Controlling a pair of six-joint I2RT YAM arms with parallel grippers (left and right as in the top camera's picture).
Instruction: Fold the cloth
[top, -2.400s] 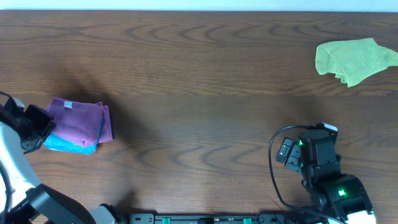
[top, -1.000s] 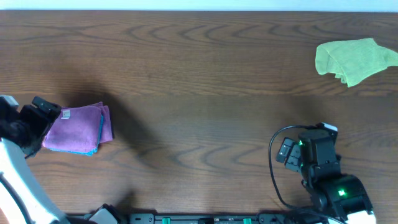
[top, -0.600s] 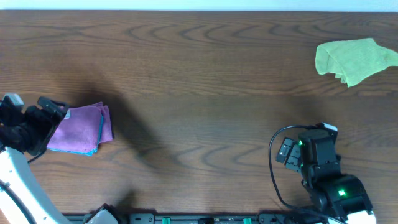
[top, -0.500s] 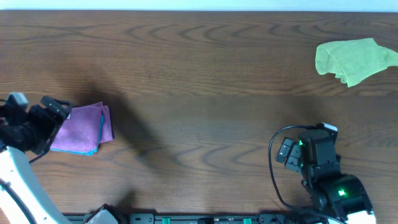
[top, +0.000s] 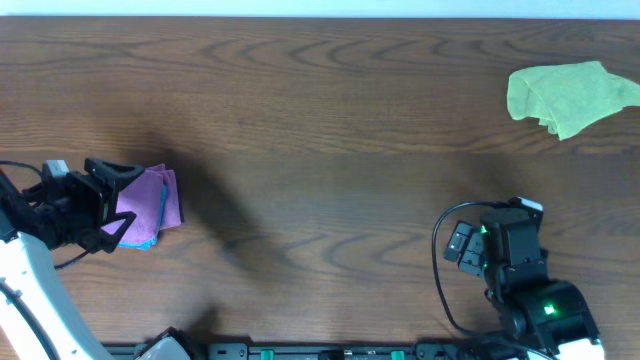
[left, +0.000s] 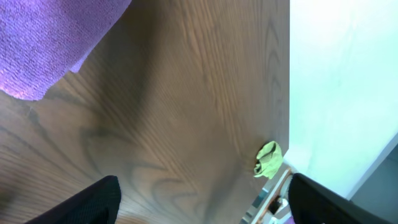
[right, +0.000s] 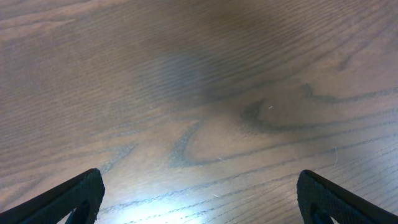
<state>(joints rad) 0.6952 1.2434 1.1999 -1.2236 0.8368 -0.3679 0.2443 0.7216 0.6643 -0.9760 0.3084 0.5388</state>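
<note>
The purple cloth (top: 152, 195) lies folded at the table's left side, on top of a blue folded cloth (top: 146, 240) whose edge peeks out below it. My left gripper (top: 122, 200) hovers over the purple cloth's left part, open, one finger on each side, and hides that part. In the left wrist view the cloth (left: 43, 43) fills the upper left, and nothing lies between the open left gripper's (left: 205, 208) dark fingertips (left: 93, 199). My right gripper (right: 199, 199) is open over bare wood at the front right, far from the cloth.
A crumpled lime-green cloth (top: 570, 95) lies at the far right back corner, also small in the left wrist view (left: 268, 158). The right arm (top: 510, 255) with its cable sits near the front edge. Brown wooden table (top: 330, 150) spreads between them.
My left gripper has moved right, from beside the purple cloth to over its left part, covering the white tag. The right arm has not moved.
</note>
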